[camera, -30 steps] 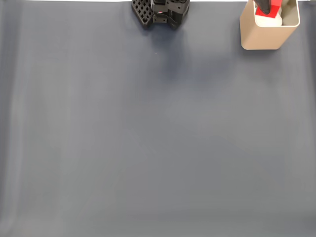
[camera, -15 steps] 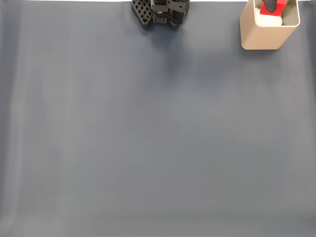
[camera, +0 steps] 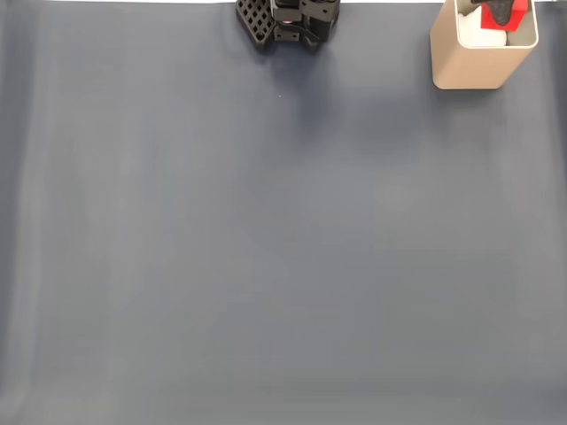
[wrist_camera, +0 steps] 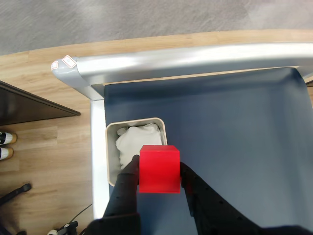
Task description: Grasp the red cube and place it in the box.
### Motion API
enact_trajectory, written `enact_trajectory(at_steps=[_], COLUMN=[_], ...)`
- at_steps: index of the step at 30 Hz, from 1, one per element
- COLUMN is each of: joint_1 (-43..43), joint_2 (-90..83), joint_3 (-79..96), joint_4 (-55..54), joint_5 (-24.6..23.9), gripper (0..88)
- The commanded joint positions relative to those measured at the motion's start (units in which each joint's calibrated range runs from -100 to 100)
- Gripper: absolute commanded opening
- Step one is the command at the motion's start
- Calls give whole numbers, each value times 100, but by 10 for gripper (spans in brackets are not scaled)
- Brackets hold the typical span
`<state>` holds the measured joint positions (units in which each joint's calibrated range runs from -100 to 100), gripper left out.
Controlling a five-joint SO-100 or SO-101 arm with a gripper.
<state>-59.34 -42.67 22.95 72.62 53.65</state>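
In the wrist view my gripper [wrist_camera: 159, 177] is shut on the red cube [wrist_camera: 159, 169], one black finger [wrist_camera: 126, 183] on each side of it. The cube hangs above the beige box [wrist_camera: 110, 156], partly over its open top and right rim; white crumpled material [wrist_camera: 134, 142] lies inside the box. In the fixed view the box [camera: 478, 62] stands at the top right corner of the mat, with the red cube [camera: 516, 9] and a dark piece of the gripper at the frame's top edge over its opening.
A second, idle black gripper [camera: 288, 22] sits at the top middle of the dark blue-grey mat [camera: 283, 248]. In the wrist view the table's metal edge [wrist_camera: 195, 56] runs just beyond the box, with wooden floor past it.
The cube and gripper have risen and shifted towards the top right of the fixed view, still at the frame's top edge over the box's opening.
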Motion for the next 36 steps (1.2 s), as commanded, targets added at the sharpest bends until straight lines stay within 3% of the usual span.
enact_trajectory(at_steps=[1,27,36], joint_1=[-112,-488,-467], joint_2=[48,65,-13], joint_3=[-262,-53,-135], joint_4=[-135,-307,-324], joint_5=[-20,-190,-571], gripper=[21,41,298])
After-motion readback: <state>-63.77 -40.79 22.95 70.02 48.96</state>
